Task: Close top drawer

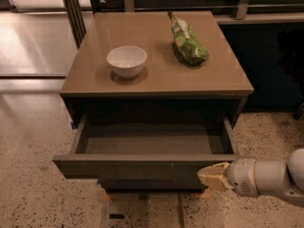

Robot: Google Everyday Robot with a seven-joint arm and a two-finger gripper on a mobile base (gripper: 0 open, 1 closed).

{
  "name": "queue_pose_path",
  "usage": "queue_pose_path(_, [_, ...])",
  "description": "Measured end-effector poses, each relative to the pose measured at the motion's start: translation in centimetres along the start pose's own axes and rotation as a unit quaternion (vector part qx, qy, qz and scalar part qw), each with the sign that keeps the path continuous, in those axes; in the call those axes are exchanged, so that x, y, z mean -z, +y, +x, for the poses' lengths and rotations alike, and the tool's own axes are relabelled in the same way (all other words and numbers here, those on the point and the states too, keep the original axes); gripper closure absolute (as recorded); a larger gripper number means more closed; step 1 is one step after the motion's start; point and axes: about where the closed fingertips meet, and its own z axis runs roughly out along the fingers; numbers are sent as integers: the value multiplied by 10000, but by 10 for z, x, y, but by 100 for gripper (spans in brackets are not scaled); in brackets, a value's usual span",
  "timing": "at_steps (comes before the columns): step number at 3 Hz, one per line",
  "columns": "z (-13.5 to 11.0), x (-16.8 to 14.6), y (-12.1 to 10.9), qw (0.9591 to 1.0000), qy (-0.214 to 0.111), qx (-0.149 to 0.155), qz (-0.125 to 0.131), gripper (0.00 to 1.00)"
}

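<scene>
the gripper (205, 175) sits low at the right, its tan fingers (213, 173) drawn together into one blunt tip, likely so it can push rather than grasp. the drawer (137, 166) stands pulled well out. its flat front lies just ahead of the fingertips, touching or nearly so, right of centre. up beyond the fingers, a bowl (126, 61) and a bag (189, 42) rest on the top (156, 77), out of the push's way.

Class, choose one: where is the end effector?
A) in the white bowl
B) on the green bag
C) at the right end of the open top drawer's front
C: the end effector is low, by the right end of the front of the pulled-out top drawer.
</scene>
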Motion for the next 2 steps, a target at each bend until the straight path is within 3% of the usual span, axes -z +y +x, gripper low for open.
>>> queue_pose_path(1, [0, -7, -23, 9991, 140, 81, 385, 100])
queue_pose_path(2, [1, -7, -23, 9990, 148, 86, 406, 100])
